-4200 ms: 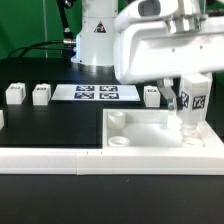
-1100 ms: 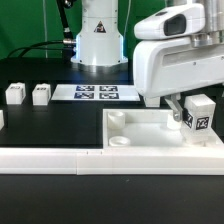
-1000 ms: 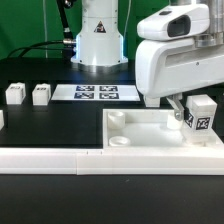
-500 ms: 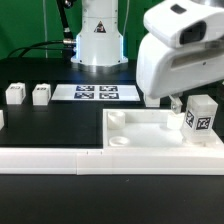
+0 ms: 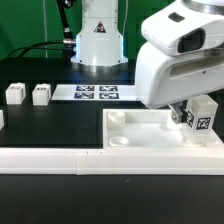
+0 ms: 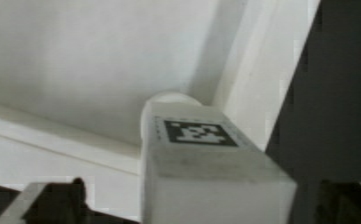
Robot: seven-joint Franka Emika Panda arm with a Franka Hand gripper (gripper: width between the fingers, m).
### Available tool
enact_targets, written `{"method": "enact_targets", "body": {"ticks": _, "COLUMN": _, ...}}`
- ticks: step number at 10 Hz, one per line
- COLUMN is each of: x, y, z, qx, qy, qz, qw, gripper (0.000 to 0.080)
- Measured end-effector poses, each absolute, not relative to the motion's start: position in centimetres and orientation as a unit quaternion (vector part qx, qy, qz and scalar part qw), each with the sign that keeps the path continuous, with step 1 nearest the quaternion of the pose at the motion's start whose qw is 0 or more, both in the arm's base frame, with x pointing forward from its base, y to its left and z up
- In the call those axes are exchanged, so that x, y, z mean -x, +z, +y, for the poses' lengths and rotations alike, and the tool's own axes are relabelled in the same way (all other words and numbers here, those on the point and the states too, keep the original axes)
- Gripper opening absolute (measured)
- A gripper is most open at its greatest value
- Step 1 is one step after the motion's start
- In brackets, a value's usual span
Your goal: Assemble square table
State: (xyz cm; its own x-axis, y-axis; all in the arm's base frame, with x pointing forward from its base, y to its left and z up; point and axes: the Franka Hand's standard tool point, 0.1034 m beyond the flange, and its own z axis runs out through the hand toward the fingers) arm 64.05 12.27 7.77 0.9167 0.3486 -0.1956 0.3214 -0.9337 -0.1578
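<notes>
The end effector [image 6: 203, 208] is released: its fingers [image 6: 52, 203] straddle a tagged leg [image 5: 203, 118], and the wrist view shows a clear gap between the leg and the one finger plainly seen. The leg stands upright in a corner of the square top [image 5: 150, 133], at the exterior view's right, close against the raised rim. The top lies on the black tabletop [image 5: 50, 125], with a long white rail [image 5: 50, 155] along its near edge. A second leg [image 5: 14, 94] and a third leg [image 5: 40, 94] lie at the far left, near the marker board [image 5: 95, 93].
</notes>
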Motion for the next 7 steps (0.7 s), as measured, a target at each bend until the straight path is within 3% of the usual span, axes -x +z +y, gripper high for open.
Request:
{"method": "enact_targets", "body": {"ticks": 1, "x": -64.03, "y": 7.76, "z": 12.32, "qx": 0.978, "qy": 0.111, "qz": -0.165, "qw": 0.061, "gripper": 0.0396}}
{"method": "enact_targets", "body": {"ticks": 2, "x": -64.03, "y": 7.75, "z": 12.32, "qx": 0.979, "qy": 0.112, "qz": -0.159, "qw": 0.060, "gripper": 0.0396}}
{"method": "enact_targets", "body": {"ticks": 3, "x": -64.05, "y": 7.70, "z": 12.01, "qx": 0.979, "qy": 0.112, "qz": -0.159, "qw": 0.058, "gripper": 0.0300}}
{"method": "enact_targets", "body": {"ticks": 7, "x": -64.02, "y": 7.62, "z": 11.94, "qx": 0.991, "qy": 0.119, "qz": -0.036, "qw": 0.044, "gripper": 0.0299}}
